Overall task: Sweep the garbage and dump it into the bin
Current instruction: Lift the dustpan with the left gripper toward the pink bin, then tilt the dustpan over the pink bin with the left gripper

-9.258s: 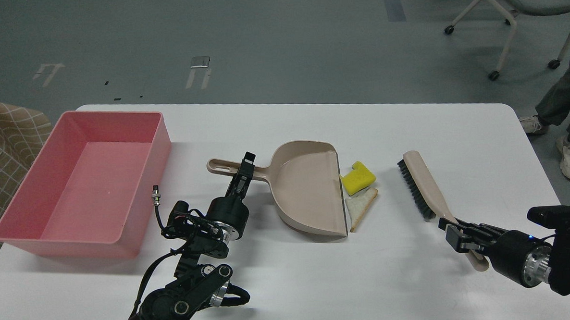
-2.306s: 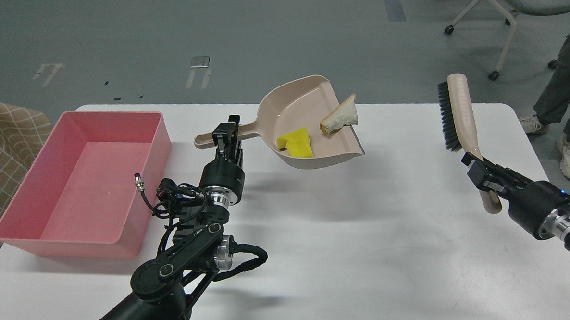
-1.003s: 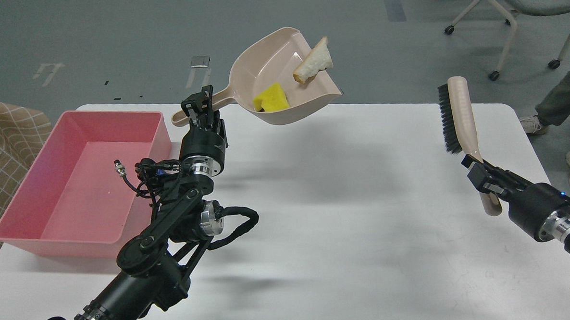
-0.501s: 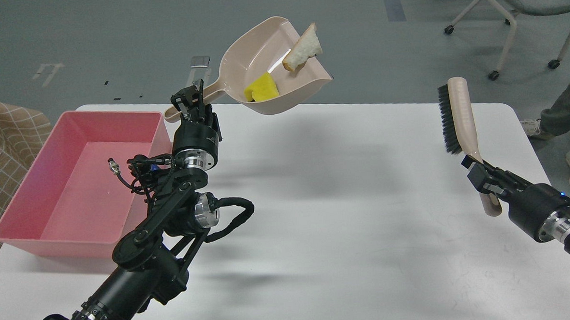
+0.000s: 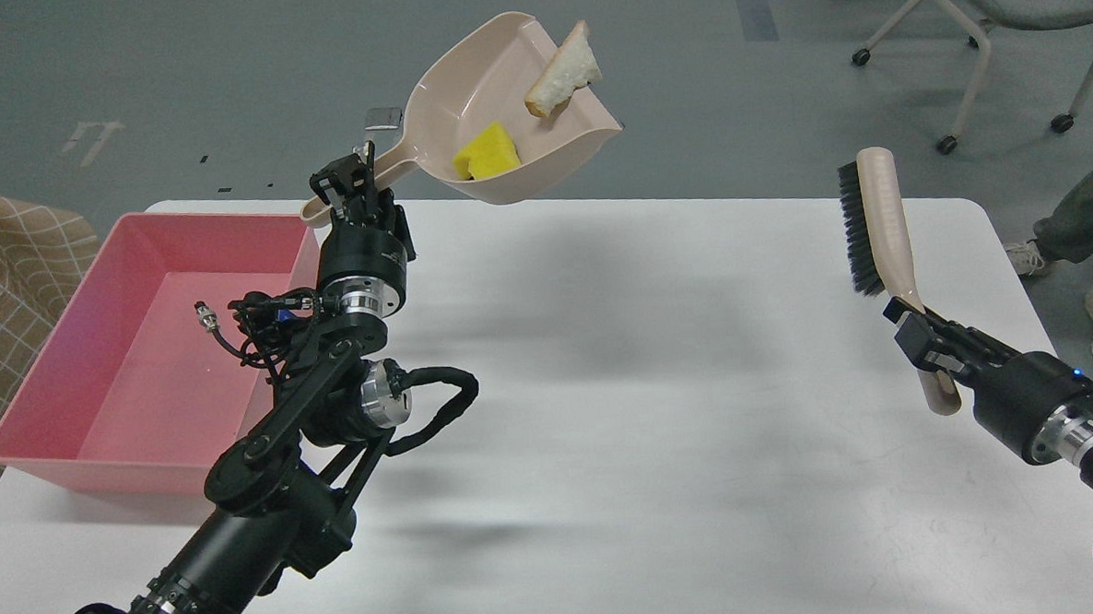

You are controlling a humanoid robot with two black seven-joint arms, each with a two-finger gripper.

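My left gripper [image 5: 347, 182] is shut on the handle of the beige dustpan [image 5: 483, 116] and holds it high above the table, just right of the bin. The yellow sponge block [image 5: 484, 151] lies low in the pan. The white bread slice [image 5: 563, 59] rests at the pan's open right edge. The pink bin [image 5: 156, 347] stands on the table at the left and holds nothing. My right gripper [image 5: 922, 341] is shut on the handle of the beige brush [image 5: 880, 223], held upright above the table's right side with its black bristles facing left.
The white table [image 5: 662, 413] spreads between my two arms. A checked cloth [image 5: 1, 275] lies left of the bin. A wheeled chair [image 5: 995, 11] and a person's legs [image 5: 1087, 219] are on the floor beyond the right edge.
My left arm has lifted the dustpan with both pieces off the table and carried it up and leftward toward the bin. The right arm has held the brush still for the last second.
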